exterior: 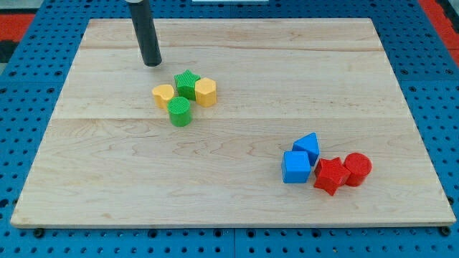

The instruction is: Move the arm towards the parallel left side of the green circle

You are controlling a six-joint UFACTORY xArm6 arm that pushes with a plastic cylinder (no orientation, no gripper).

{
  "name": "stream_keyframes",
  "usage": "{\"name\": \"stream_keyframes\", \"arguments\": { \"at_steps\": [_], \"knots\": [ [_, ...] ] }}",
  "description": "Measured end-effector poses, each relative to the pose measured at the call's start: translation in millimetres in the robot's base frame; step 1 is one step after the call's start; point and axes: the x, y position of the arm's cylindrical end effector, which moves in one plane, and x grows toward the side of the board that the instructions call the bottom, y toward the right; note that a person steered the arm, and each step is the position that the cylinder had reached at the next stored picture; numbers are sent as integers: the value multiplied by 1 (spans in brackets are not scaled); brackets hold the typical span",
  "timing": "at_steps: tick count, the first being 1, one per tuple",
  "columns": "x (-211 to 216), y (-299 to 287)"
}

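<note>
The green circle (179, 111) is a short green cylinder left of the board's middle. It touches a yellow heart (163, 94) at its upper left and a green star (187, 84) above it. A yellow hexagon (206, 92) sits right of the star. My tip (152, 63) rests on the board above and left of this cluster, apart from every block, roughly one block's width above the yellow heart.
A second cluster lies at the lower right: a blue cube (295, 167), a blue block (308, 147) behind it, a red star (330, 175) and a red cylinder (357, 168). The wooden board (237, 64) lies on a blue pegboard.
</note>
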Motion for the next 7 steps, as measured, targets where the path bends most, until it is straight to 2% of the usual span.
{"name": "stream_keyframes", "arguments": {
  "at_steps": [1, 4, 5, 6, 7],
  "knots": [
    [35, -17],
    [48, -19],
    [94, -30],
    [123, -7],
    [135, 66]
  ]
}}
